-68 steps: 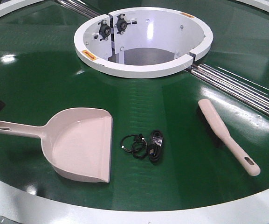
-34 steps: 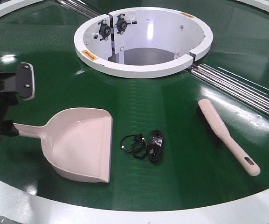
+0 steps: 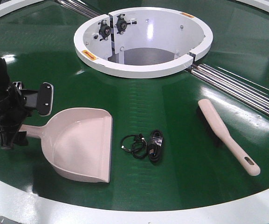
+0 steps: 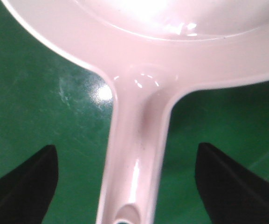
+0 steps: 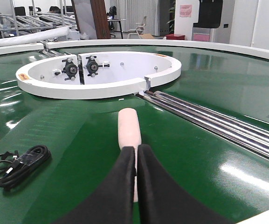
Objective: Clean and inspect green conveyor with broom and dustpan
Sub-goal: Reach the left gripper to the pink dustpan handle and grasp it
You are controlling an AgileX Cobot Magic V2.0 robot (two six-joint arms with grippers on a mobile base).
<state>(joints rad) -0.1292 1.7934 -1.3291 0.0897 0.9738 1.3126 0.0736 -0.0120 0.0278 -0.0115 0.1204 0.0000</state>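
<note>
The left gripper (image 3: 26,120) is held with its jaws spread wide astride the handle (image 4: 134,154) of the dustpan (image 3: 80,142). The dustpan lies at the lower left of the green conveyor (image 3: 171,107), its mouth toward a coiled black cable (image 3: 146,145). For a sound grasp, the wrist should be lowered until both pads flank the handle, then closed squarely so the pan is not twisted. The right gripper (image 5: 136,154) is seen with fingers pressed together, aligned with the untouched broom (image 3: 223,133) at the right.
</note>
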